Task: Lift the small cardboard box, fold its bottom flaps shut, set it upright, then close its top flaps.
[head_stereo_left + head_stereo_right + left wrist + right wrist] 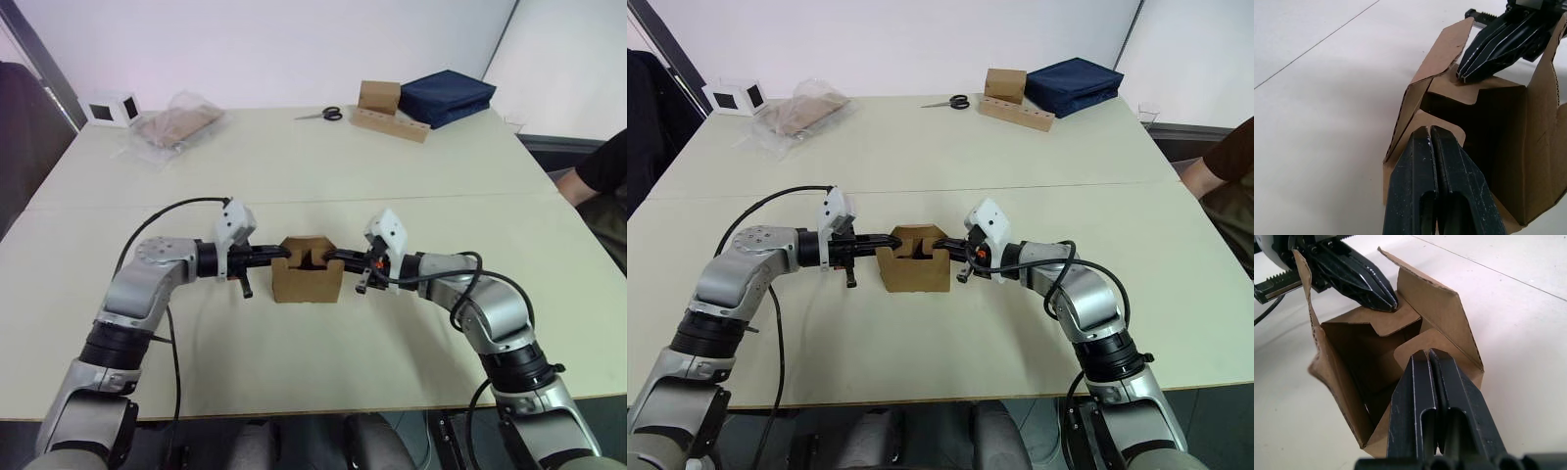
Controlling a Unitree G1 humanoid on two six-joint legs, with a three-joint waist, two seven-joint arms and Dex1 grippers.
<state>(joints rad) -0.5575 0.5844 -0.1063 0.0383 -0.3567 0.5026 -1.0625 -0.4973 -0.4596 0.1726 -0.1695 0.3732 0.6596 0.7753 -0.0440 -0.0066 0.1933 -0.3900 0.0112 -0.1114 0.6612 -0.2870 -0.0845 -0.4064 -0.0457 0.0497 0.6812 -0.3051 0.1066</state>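
Observation:
The small cardboard box (pixel 307 284) stands on the table between my two grippers, its upper end open. Its two long flaps stand up, one toward me and one away. My left gripper (pixel 283 257) is shut, and its tip presses the left short flap down into the opening. My right gripper (pixel 332 259) is also shut, pressing on the right short flap from the other side. In the left wrist view my left gripper (pixel 1430 128) rests on its flap, with the right gripper (pixel 1469 76) opposite. The right wrist view shows my right gripper (pixel 1427 352) facing the left gripper (pixel 1388 303) across the box (pixel 1435 298).
At the far side of the table lie a white cube with black squares (pixel 110 108), a clear plastic bag (pixel 176 125), scissors (pixel 321 115), a tan cube on a perforated cardboard strip (pixel 387 110) and a navy bag (pixel 446 96). A person's arm (pixel 602 166) shows at the right edge.

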